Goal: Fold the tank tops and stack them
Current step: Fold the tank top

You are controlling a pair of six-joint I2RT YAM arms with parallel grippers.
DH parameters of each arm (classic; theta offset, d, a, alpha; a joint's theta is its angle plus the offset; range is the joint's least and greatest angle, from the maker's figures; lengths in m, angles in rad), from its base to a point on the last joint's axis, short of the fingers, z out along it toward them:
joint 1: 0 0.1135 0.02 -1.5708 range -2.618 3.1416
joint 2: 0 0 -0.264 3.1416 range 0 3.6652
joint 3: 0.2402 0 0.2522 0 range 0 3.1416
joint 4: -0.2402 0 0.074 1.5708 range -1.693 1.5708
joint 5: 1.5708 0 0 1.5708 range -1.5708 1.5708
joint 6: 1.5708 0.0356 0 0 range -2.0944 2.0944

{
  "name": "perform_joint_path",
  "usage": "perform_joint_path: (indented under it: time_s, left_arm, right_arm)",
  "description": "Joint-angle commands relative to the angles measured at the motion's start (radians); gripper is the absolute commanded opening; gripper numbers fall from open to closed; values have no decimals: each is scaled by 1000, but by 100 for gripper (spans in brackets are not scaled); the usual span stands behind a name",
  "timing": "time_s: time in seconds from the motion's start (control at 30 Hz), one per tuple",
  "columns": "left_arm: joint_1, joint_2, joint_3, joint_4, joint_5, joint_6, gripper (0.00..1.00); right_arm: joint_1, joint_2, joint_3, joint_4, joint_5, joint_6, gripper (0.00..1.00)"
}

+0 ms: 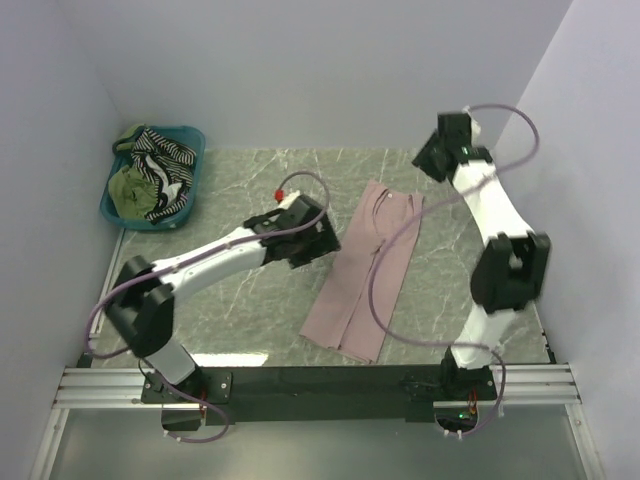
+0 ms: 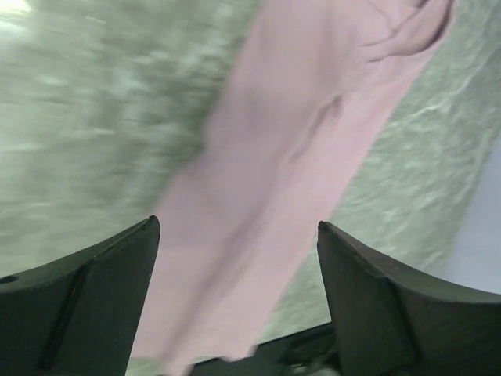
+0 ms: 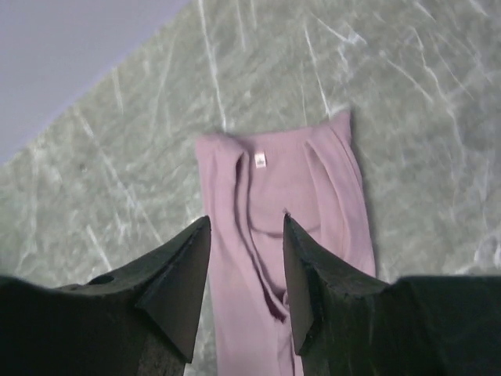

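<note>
The pink tank top (image 1: 365, 270) lies in the middle of the counter (image 1: 240, 190), a long folded strip running near-left to far-right, strap end farthest. Left hand (image 2: 239, 235) and right hand (image 3: 246, 223) hang near it, fingers apart, empty.

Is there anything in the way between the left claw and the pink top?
No, nothing that shows. The left gripper hangs open by the pink tank top, with nothing between them. The top lies alone on the marble table. The teal basket sits far off in the back left corner.
</note>
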State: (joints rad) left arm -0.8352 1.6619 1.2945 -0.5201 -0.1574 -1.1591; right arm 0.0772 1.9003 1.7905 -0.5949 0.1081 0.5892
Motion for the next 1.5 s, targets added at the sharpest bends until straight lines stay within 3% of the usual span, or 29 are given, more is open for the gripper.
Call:
perform_joint_path:
  time_s: [0.0,0.1,0.2,0.3,0.43,0.53,0.8,1.03,1.47]
  left_arm:
    - [39,-131,-122,-12,59,206,87]
    - [38,-184,-214,-17,78,245,85]
    - [33,-229,-326,-8,111,256,83]
    - [31,-252,-434,9,175,257,79]
    - [25,-264,-518,31,214,269,74]
    - [21,-261,-540,20,231,295,73]
    - [21,-254,-563,78,317,361,76]
    - [11,-214,-575,103,375,409,79]
    - [-44,-108,-580,149,426,432,73]
  right_arm:
    - [30,-252,-368,94,19,75,49]
    - [109,-493,-678,148,14,122,48]
    - [220,-709,-920,116,82,190,47]
    - [297,-913,-1137,66,50,300,45]
    - [344,-1174,-1266,-66,45,383,43]
    - [398,-1245,-1296,-144,7,429,42]
    - [692,-1271,-1393,-249,24,665,41]
    - [895,-1115,-1390,-200,35,793,44]
    - [1058,-1005,-1398,-62,10,939,52]
